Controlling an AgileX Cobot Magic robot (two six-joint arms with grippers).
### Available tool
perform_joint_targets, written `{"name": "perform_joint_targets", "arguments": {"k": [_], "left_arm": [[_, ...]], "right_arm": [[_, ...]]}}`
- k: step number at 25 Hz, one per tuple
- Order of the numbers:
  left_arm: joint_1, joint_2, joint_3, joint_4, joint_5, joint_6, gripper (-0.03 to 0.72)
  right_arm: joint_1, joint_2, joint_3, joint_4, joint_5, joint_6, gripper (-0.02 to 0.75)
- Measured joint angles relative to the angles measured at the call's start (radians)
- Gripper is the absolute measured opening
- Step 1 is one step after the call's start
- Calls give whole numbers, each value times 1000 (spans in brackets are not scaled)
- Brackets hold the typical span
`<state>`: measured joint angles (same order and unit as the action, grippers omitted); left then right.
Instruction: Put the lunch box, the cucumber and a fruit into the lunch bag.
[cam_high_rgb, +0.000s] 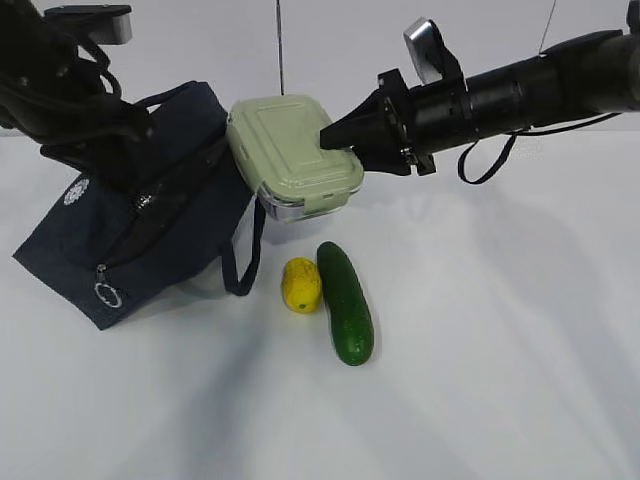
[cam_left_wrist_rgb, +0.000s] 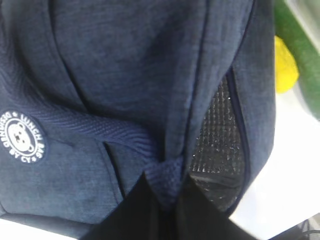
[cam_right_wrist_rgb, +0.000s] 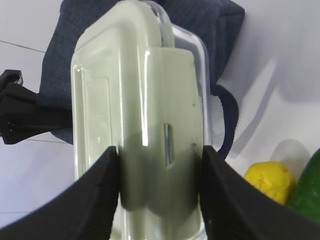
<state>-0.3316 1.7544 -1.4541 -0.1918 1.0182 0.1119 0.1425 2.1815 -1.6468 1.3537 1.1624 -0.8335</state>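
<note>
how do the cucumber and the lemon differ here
The cucumber is dark green, long and slim; the lemon is yellow, short and oval, less than half that length. The cucumber stretches nearer the camera, while the lemon sits by its far end. Both lie loose on the white table, side by side, outside the bag.

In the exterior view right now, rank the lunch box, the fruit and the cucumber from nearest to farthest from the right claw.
1. Lunch box: clamped in the right claw, lifted beside the lunch bag.
2. and 3. Fruit and cucumber: both on the table below, fruit to the left, cucumber to the right; too close to call.
</note>
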Motion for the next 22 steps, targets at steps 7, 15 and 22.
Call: {"name": "perform_joint_targets", "arguments": {"k": [7,15,22], "left_arm": [[0,0,0,-67,-11,11,-7],[-21,0,0,-116,-36,18,-7],[-29,0,0,-142,-45,18,-7]], "right_arm": [[10,5,-2,4,2,-16,365],[10,72,-2,7,0,-20,365],[13,107,-2,9,0,-24,364]]}}
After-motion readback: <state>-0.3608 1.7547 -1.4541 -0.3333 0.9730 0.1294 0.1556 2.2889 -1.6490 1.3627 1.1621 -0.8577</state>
